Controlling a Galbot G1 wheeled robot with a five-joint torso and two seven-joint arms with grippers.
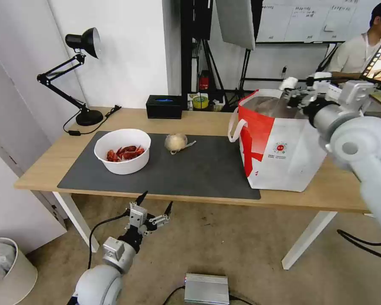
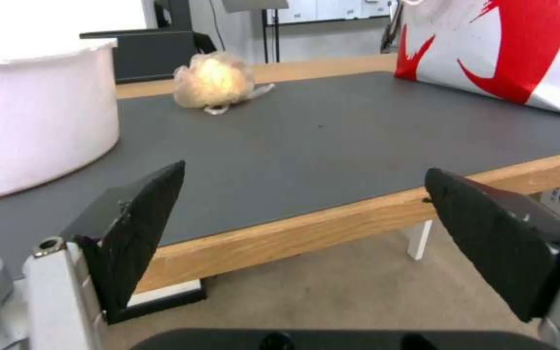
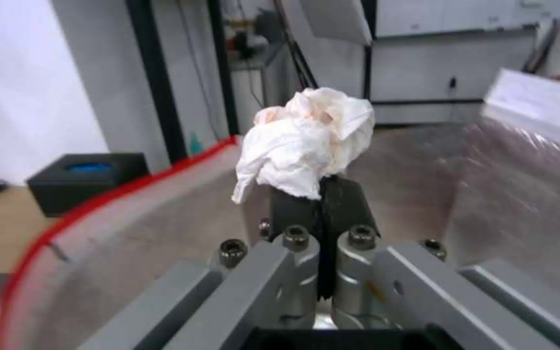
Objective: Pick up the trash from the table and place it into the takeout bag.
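Gripping crumpled tissue [image 3: 306, 141], right pincer [image 3: 322, 194] over takeout bag [image 1: 283, 156]; left pincer [image 1: 155, 204] wide, low.

Even, bright indoor light with soft shadows on the dark grey rectangular mat [image 1: 190, 169]; the white round bowl [image 2: 34, 112] is overexposed at upper left, right wrist background blurred, head view edges bowed

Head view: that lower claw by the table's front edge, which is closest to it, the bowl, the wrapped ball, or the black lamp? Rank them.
From the open left gripper, below the table edge:
1. White bowl, on the mat's left part.
2. Wrapped ball, mid-mat, a little farther back.
3. Black lamp, at the far left corner.
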